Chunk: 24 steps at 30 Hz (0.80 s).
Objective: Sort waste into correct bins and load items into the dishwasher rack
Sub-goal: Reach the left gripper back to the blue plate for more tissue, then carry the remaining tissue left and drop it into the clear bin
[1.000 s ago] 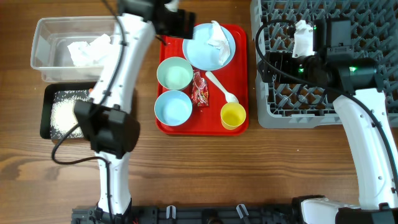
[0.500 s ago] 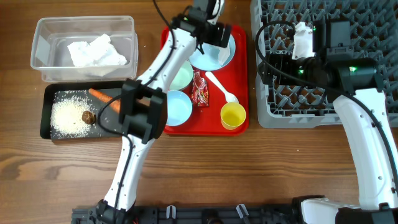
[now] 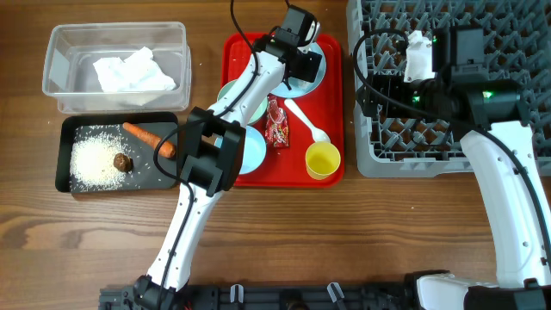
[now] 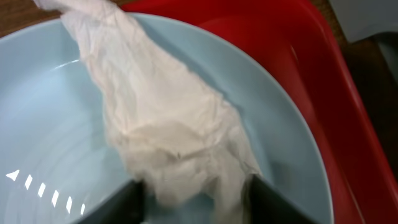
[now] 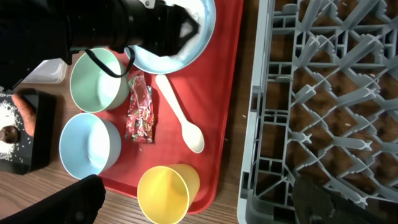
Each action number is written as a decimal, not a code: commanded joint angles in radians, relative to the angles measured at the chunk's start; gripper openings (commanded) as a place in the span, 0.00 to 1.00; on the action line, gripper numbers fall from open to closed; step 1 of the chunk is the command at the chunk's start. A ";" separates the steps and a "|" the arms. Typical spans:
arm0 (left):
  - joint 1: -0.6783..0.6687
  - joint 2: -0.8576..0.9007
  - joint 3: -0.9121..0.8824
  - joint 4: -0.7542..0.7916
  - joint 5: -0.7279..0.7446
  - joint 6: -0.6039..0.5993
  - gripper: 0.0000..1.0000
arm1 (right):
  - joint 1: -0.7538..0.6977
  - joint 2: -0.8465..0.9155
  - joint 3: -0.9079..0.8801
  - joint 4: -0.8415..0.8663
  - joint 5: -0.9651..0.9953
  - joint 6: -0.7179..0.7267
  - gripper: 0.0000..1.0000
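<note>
A crumpled white napkin (image 4: 174, 124) lies on the pale-blue plate (image 4: 56, 124) at the back of the red tray (image 3: 284, 176). My left gripper (image 4: 196, 185) is down on the plate, its fingers pressed against both sides of the napkin. In the overhead view that gripper (image 3: 304, 53) hides the napkin. In front of the plate sit a mint bowl (image 5: 96, 81), a blue bowl (image 5: 90, 146), a red wrapper (image 5: 140, 106), a white spoon (image 5: 180, 121) and a yellow cup (image 5: 165, 193). My right gripper (image 3: 372, 86) hangs open and empty over the left edge of the grey rack (image 3: 448, 86).
The clear tub (image 3: 60, 52) at the back left holds a white napkin (image 3: 129, 71). In front of it the black tray (image 3: 65, 146) holds a carrot (image 3: 146, 138), a brown lump (image 3: 122, 161) and rice (image 3: 95, 159). The left arm stretches across the tray's left half.
The left arm swung from the clear tub over to the plate and came down on it. Its jaws have narrowed onto the napkin. The right arm has not moved.
</note>
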 commanded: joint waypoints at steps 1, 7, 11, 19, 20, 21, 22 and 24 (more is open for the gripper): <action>0.002 0.017 0.013 -0.040 0.001 0.002 0.19 | 0.002 0.017 0.020 -0.002 -0.015 0.004 1.00; 0.005 -0.017 0.013 -0.093 0.000 0.001 0.04 | 0.002 0.017 0.020 -0.005 -0.015 0.003 1.00; 0.027 -0.117 0.014 -0.137 -0.046 -0.055 0.04 | 0.002 0.018 0.020 -0.004 -0.015 0.003 1.00; 0.154 -0.360 0.013 -0.296 -0.324 -0.100 0.04 | 0.002 0.018 0.020 0.000 -0.016 0.010 1.00; 0.176 -0.376 0.013 -0.327 -0.334 -0.101 0.04 | 0.002 0.018 0.020 0.002 -0.016 0.010 1.00; 0.199 -0.385 0.013 -0.359 -0.345 -0.104 0.04 | 0.002 0.018 0.020 0.003 -0.016 0.011 1.00; 0.232 -0.389 0.013 -0.402 -0.374 -0.129 0.04 | 0.002 0.018 0.020 0.004 -0.016 0.010 1.00; 0.287 -0.385 0.013 -0.469 -0.388 -0.170 0.04 | 0.002 0.018 0.020 0.003 -0.016 0.010 1.00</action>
